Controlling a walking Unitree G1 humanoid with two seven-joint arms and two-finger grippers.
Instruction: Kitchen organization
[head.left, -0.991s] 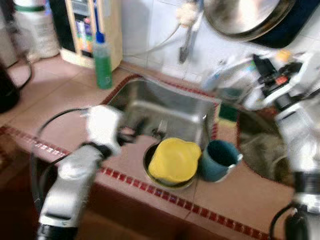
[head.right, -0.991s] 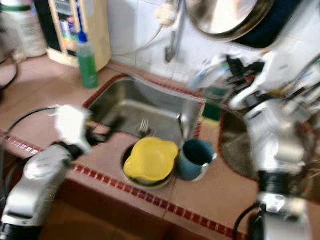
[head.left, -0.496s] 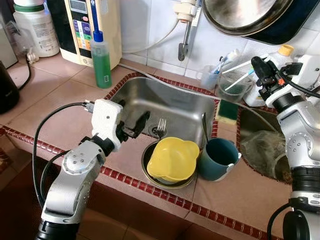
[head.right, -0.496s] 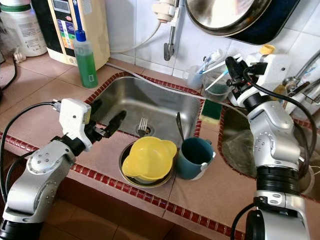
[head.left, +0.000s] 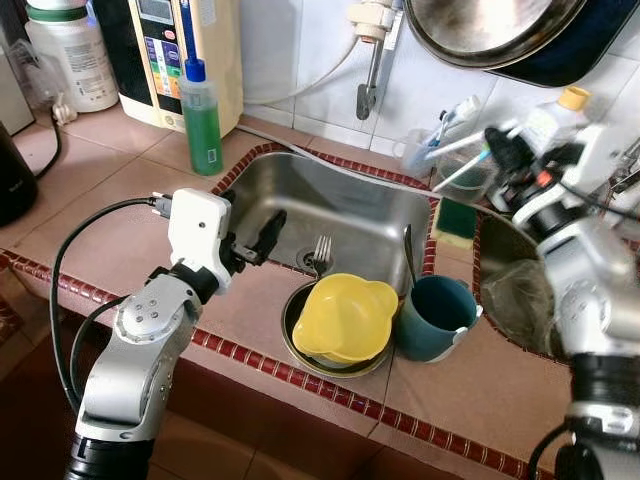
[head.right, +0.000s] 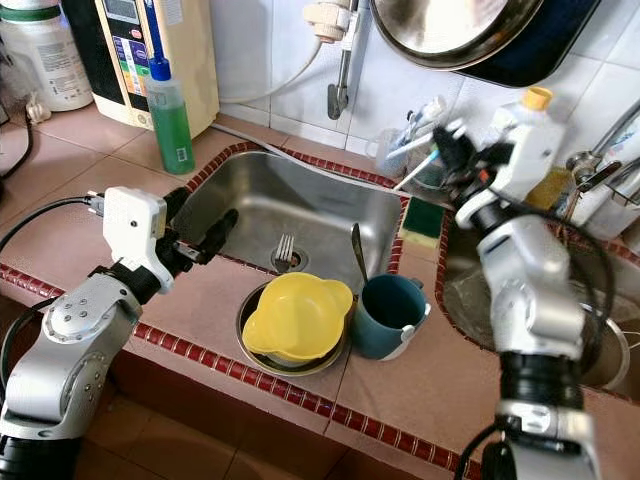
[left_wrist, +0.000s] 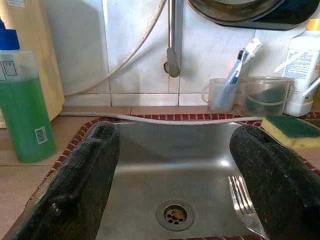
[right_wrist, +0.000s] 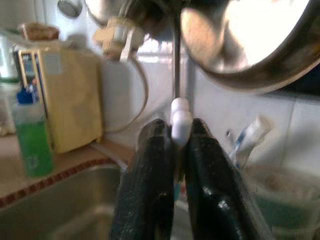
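A yellow bowl (head.left: 345, 318) sits in a metal dish on the counter's front edge, with a teal mug (head.left: 435, 318) beside it. A fork (head.left: 321, 252) lies in the steel sink (head.left: 340, 200) and a spoon stands in the mug. My left gripper (head.left: 262, 232) hovers open over the sink's left rim, its fingers (left_wrist: 80, 190) wide apart and nothing between them. My right gripper (head.left: 495, 148) is up by the wall near the clear cup of toothbrushes (head.left: 420, 155), shut on a thin white-handled stick (right_wrist: 181, 122) that looks like a toothbrush.
A green soap bottle (head.left: 204, 120) and a beige appliance (head.left: 185, 50) stand at the back left. A green-and-yellow sponge (head.left: 455, 222) lies between the sink and a second basin (head.left: 520, 290). The tap (head.left: 370, 60) and a hanging pan (head.left: 490, 30) are above.
The view has gone from blurred to sharp. My left gripper has shifted slightly left along the sink rim. My right arm has swung left, still holding the white stick.
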